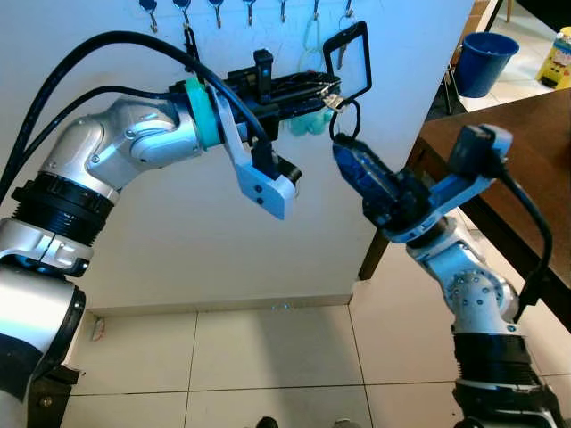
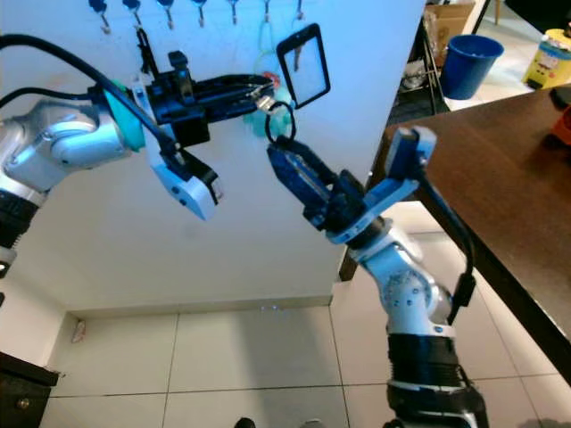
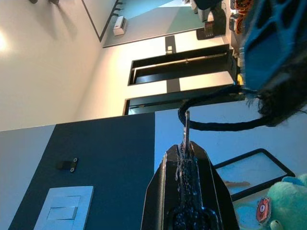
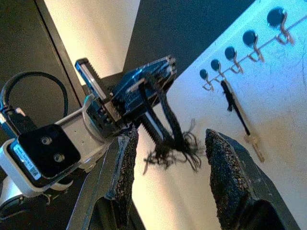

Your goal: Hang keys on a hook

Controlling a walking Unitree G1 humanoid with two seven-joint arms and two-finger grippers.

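Left gripper (image 1: 332, 92), reaching in from far left toward the hook rail (image 1: 250, 11), fingers pressed together on the keys (image 1: 332, 100); metal key seen pinched between the pads in left wrist view, black cord loop (image 1: 346, 120) trailing off it. Held high, just under the rail, prob. to bring the loop level w/ a hook. Long black fingers roughly level, pointing right along the wall.

Hook rail across top of white wall: row of small metal hooks on dark round bases, one already carrying a black strap (image 1: 190, 45), another a pale green loop (image 1: 312, 36). Just below the rail, by the gripper tips: teal plush charm (image 1: 310, 123) and a black-framed clear card tag (image 1: 352, 58), both hanging on the wall, separate from the held key; tag standing up, tilted, long axis near vertical.

Cord loop hanging down from the pinched key, long axis roughly vertical, open ring facing out from the wall.

Right gripper (image 1: 343, 153), below and right of the rail, angled up-left, fingers spread wide in right wrist view, frayed cord end (image 4: 172, 148) between them, not touching either. Looks posed to steady or take the loop so it can be opened over a hook; a judgement only.

Further right of the rail, well apart: dark wood table (image 1: 500, 134), blue bin (image 1: 486, 61) on floor beyond.
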